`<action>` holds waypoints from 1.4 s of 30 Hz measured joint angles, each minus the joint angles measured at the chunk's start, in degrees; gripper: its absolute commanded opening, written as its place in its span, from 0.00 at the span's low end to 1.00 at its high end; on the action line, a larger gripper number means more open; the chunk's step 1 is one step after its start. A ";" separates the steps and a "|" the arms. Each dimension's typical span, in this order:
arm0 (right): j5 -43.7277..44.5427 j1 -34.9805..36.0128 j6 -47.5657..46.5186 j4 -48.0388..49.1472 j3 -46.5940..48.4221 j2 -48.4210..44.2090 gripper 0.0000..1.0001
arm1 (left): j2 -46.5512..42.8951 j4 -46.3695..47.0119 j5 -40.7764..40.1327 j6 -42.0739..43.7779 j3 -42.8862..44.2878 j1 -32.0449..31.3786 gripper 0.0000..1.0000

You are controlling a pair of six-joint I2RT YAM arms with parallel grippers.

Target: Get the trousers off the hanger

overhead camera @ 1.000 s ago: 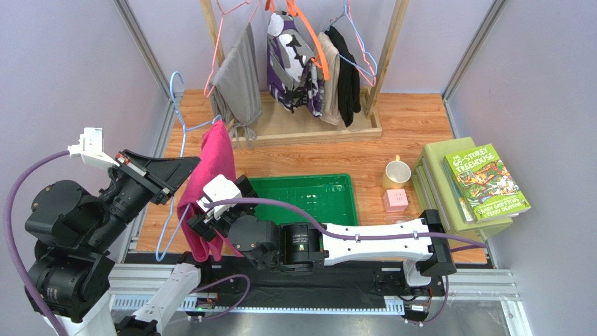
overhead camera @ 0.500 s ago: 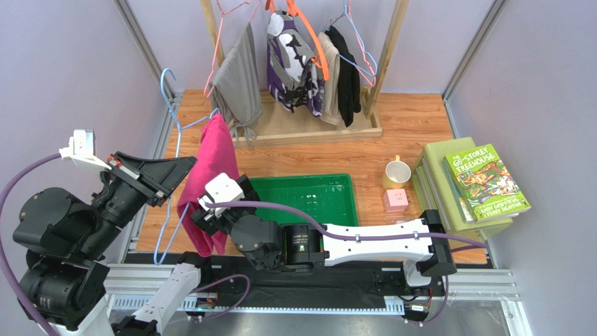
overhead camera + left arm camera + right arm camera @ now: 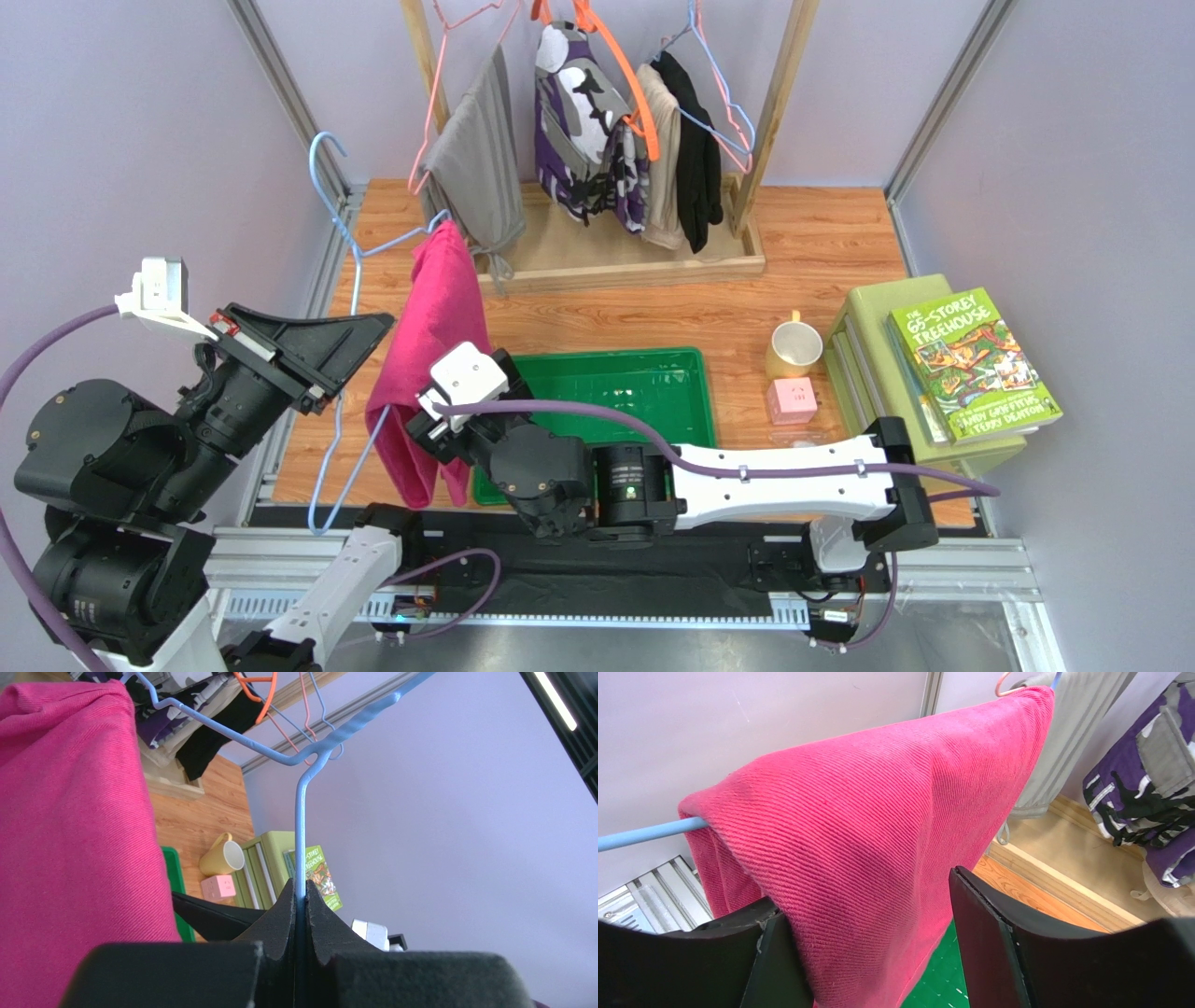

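- Left side of the desk [image 3: 842, 238]: the hanger [image 3: 341, 231] is up off the surface, its hook close to the left wall post. The trousers [image 3: 428, 336] drape over its bar, with the lower end near the desk's near edge.
- Room: the green tray [image 3: 659, 378] is just right of the trousers. The wooden rack [image 3: 617, 259] with other garments stands behind, with bare desk between tray and rack.
- Top view: fingertip contact isn't readable, arms and fabric are in the way. The wrist views resolve it.
- Left wrist view: left hand [image 3: 300, 906] is clenched on the hanger wire, which rises straight out from between the closed fingers. Trousers are just to its left.
- Right wrist view: right hand [image 3: 868, 896] is spread, one finger either side of the trousers. The left finger [image 3: 766, 966] is against the fabric and the right finger [image 3: 990, 952] shows a gap, so no grip.
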 measured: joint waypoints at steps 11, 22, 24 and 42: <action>-3.41 -0.72 -1.75 -2.03 -1.81 -3.37 0.70 | 0.96 0.44 2.75 0.07 0.94 0.00 0.00; -10.47 -1.29 1.14 -3.87 1.33 -1.97 0.86 | 1.07 0.37 5.03 -0.66 0.94 0.00 0.00; -10.80 -1.36 1.73 -3.87 2.97 -0.98 0.86 | 0.98 0.42 5.03 -0.66 0.94 0.00 0.00; -6.54 -1.01 0.35 -3.61 6.95 1.88 0.00 | 0.92 0.81 4.90 -0.70 0.94 0.02 0.00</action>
